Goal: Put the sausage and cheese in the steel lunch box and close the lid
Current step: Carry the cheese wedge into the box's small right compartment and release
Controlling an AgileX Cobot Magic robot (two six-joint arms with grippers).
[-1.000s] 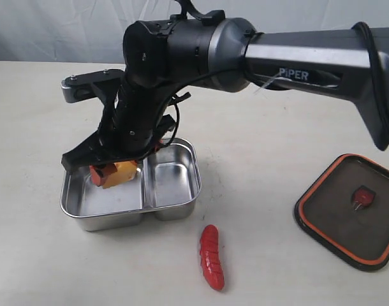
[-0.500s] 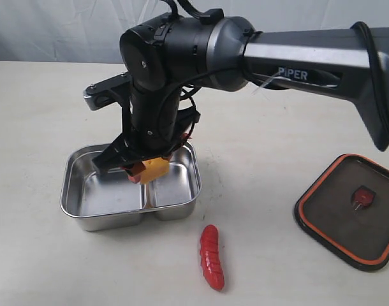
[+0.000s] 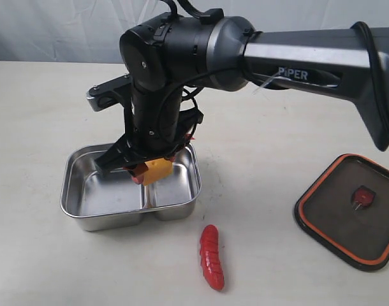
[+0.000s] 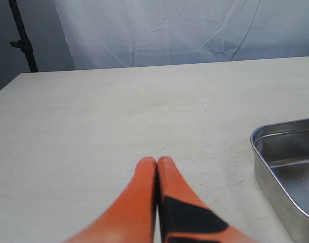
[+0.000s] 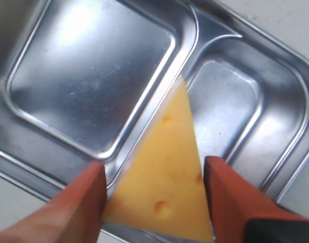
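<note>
My right gripper (image 3: 150, 171) (image 5: 154, 168) is shut on the yellow-orange cheese (image 3: 159, 170) (image 5: 169, 167) and holds it just above the divider of the steel lunch box (image 3: 86, 220) (image 5: 93, 76). Both compartments of the box are bare. On the table in front of the box, to its right, lies the red sausage (image 3: 212, 257). The dark lid (image 3: 328, 217) with its orange rim rests at the far right, its orange valve (image 3: 361, 196) facing up. My left gripper (image 4: 157, 162) is shut on nothing, high over bare table beside the box's corner (image 4: 276, 152); the exterior view does not show it.
The right arm (image 3: 296, 64) reaches across from the right, over the table behind the box. A white backdrop hangs along the far edge, with a dark stand (image 4: 23, 43) at its end.
My right gripper carried the cheese from over the left compartment rightward to above the divider, then nearly stopped. Sausage, lid and box have not moved.
</note>
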